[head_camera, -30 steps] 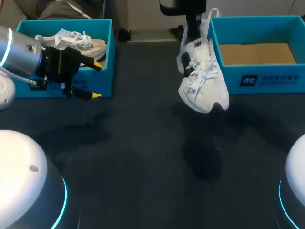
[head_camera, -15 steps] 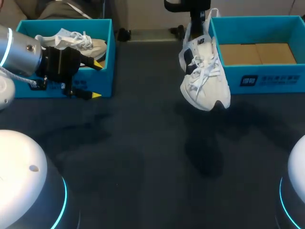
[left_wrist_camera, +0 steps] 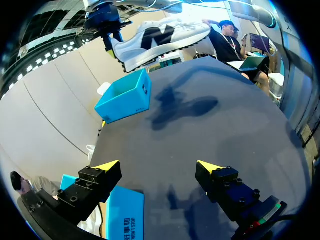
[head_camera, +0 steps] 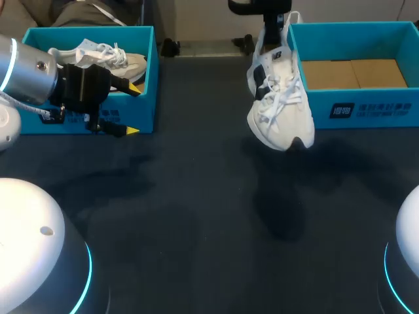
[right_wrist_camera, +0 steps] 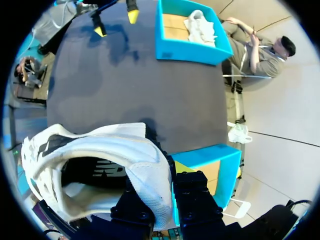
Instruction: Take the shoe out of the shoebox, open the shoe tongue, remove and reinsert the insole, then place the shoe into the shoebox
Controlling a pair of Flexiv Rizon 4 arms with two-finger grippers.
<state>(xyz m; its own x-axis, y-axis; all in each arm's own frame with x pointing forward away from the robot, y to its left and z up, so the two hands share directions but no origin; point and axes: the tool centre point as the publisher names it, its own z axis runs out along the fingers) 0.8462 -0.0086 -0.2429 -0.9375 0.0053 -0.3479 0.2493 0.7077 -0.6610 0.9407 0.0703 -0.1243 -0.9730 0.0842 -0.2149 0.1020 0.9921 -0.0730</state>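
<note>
Shoe: white lace-up sneaker w/ dark side patches (head_camera: 280, 104), off the table, hanging toe-down, heel uppermost, laces toward head cam.
Grip: right gripper (right_wrist_camera: 162, 186) clamped on heel collar, collar wall pinched between both fingers; shoe mouth open toward wrist cam.
Where: outside and just beside left wall of open turquoise cardboard shoebox (head_camera: 353, 108), brown floor showing; contact w/ wall not clear.
Under shoe: dark grey tabletop (head_camera: 196, 216), shoe's shadow on it.
Other box: second turquoise shoebox (head_camera: 141, 98) at far left of table; another white sneaker (head_camera: 105, 55) lying in it.
L arm: left gripper (head_camera: 133, 110) spread wide, nothing between yellow tips, by front-right corner of second box, above table, well apart from held shoe.
</note>
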